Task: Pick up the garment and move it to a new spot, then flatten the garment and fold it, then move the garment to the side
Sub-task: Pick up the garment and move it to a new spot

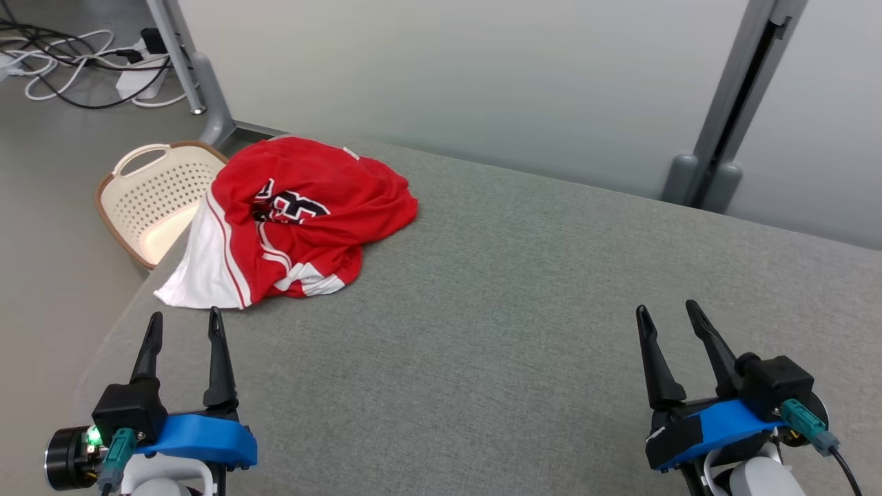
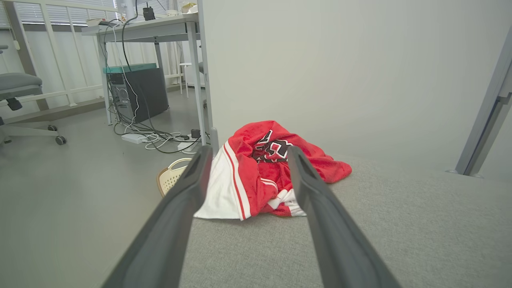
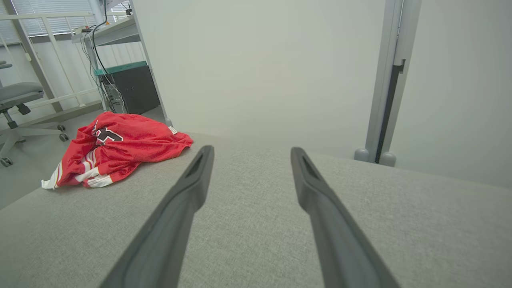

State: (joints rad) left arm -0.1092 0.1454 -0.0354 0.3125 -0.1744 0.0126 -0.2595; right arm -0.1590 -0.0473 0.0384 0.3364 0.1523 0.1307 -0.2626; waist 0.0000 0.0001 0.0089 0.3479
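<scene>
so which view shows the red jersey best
The head view: the red jersey lies unobstructed from above. The left wrist view has its fingers crossing it; the right wrist view shows it small, side-on.

This is an office or lab workroom. A metal-legged desk (image 2: 160, 30) stands at the back with a dark computer tower (image 2: 140, 94) under it. A white power strip (image 2: 134, 138) and loose cables (image 2: 158, 142) lie on the plain grey floor (image 2: 60, 192) beside it. A grey swivel chair (image 2: 20, 86) on castors stands near slatted window blinds (image 2: 60, 12). Pale partition panels (image 2: 340, 72) on grey metal posts (image 3: 390, 80) run along the far edge of the grey cloth-covered table (image 1: 517, 310).
</scene>
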